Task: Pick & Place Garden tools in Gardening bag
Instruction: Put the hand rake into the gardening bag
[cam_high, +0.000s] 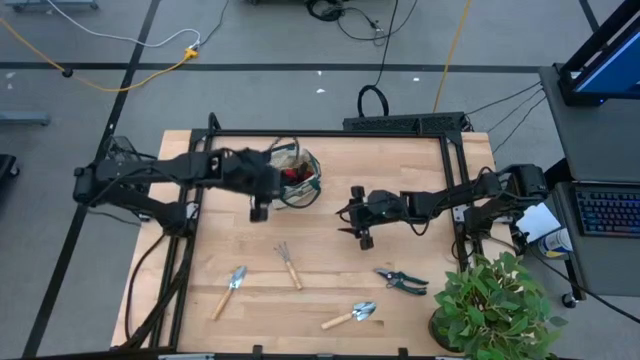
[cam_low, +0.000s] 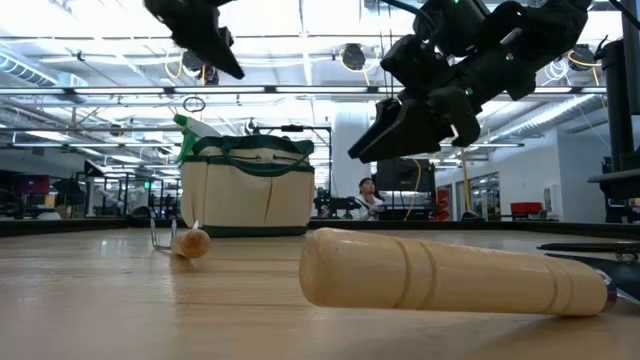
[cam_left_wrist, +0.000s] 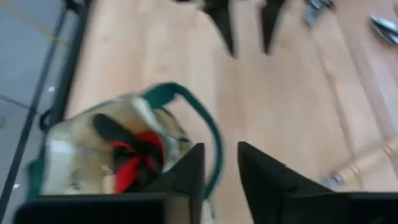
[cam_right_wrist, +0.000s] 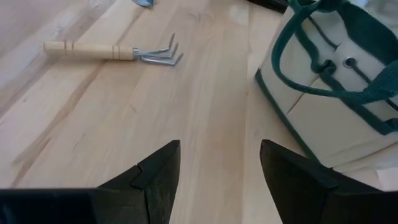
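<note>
The main risk is a snag at the gardening bag (cam_high: 298, 176). The left gripper (cam_high: 259, 211) hangs just beside the bag's rim, at the bag's 7 o'clock in the high view, and its wrist view shows a dark green loop handle (cam_left_wrist: 186, 102) curving up close to its fingers (cam_left_wrist: 186, 177). A careless sweep could hook that handle and tip or drag the bag, spilling the red-and-black tool (cam_left_wrist: 134, 155) already lying inside. The left gripper's fingers stand a little apart and hold nothing.

The right gripper (cam_high: 362, 237) hovers above the table at the bag's 4 o'clock, released, its fingers (cam_right_wrist: 155, 177) spread wide over bare wood with nothing between them. A second risk is a poor grasp: the tools lie flat, so a shallow pinch may slip off a round handle.

From the right gripper, the hand rake (cam_high: 289, 265) lies at 8 o'clock, well apart; the pruning shears (cam_high: 401, 280) at 5 o'clock, near; one trowel (cam_high: 351, 316) at 6 o'clock, and the other trowel (cam_high: 229, 291) far off at 8 o'clock.
</note>
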